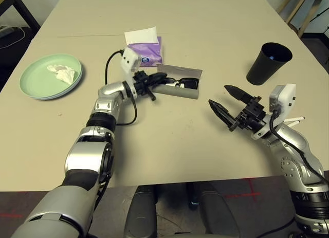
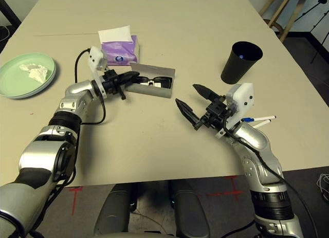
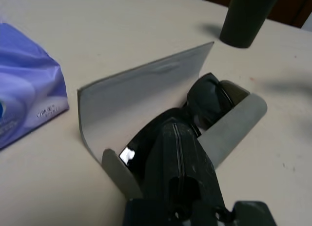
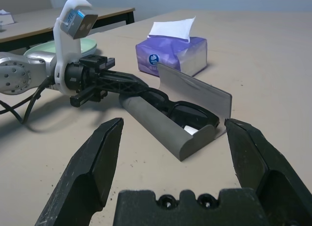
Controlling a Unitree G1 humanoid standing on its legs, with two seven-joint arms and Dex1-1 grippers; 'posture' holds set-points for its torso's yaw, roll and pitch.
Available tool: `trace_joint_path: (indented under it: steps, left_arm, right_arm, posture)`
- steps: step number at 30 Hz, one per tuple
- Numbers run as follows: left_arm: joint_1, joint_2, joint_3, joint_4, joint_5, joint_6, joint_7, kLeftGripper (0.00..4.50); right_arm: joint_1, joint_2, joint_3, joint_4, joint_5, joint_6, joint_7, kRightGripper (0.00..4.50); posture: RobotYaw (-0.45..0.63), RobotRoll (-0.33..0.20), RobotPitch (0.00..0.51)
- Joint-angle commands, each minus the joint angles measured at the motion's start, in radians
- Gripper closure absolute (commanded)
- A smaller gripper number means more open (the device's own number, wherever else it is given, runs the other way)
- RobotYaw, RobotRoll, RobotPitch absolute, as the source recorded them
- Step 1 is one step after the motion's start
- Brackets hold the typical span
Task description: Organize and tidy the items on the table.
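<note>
Evidently the sunglasses (image 1: 181, 83) were being tucked into the open case (image 1: 177, 89) by the closed left end effector (image 1: 150, 79) (right end effector (image 1: 226, 100) spread, idle).

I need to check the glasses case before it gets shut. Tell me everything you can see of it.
The grey glasses case is oblong, matte, with a rounded trough and a flat lid standing open behind. It lies on the table just in front of the purple tissue box. The black sunglasses lie inside it. The shut left gripper reaches into one end, over the sunglasses.
</note>
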Motion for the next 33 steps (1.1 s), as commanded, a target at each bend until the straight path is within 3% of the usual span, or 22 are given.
trace_joint_path:
  steps: [1,8,21,33]
  left_arm:
    - [-0.027,-0.02,0.059,-0.016,-0.062,0.034,0.055,4.49]
    - [-0.087,-0.029,0.136,0.039,-0.089,0.038,0.217,4.49]
    - [-0.122,-0.017,0.058,0.152,0.047,-0.043,0.371,4.49]
    - [-0.165,-0.033,0.043,0.214,0.09,-0.065,0.433,4.49]
  right_arm:
    - [0.005,0.0,0.008,-0.011,-0.004,-0.001,-0.004,0.0]
    - [0.002,0.003,0.007,0.011,-0.008,-0.018,0.006,0.0]
    - [0.022,0.0,0.002,0.014,-0.007,-0.036,0.011,0.0]
    - [0.035,-0.001,-0.001,0.004,-0.003,-0.038,0.007,0.0]
  posture:
    - [0.08,0.0,0.211]
    - [0.07,0.0,0.21]
    - [0.06,0.0,0.217]
    - [0.05,0.0,0.222]
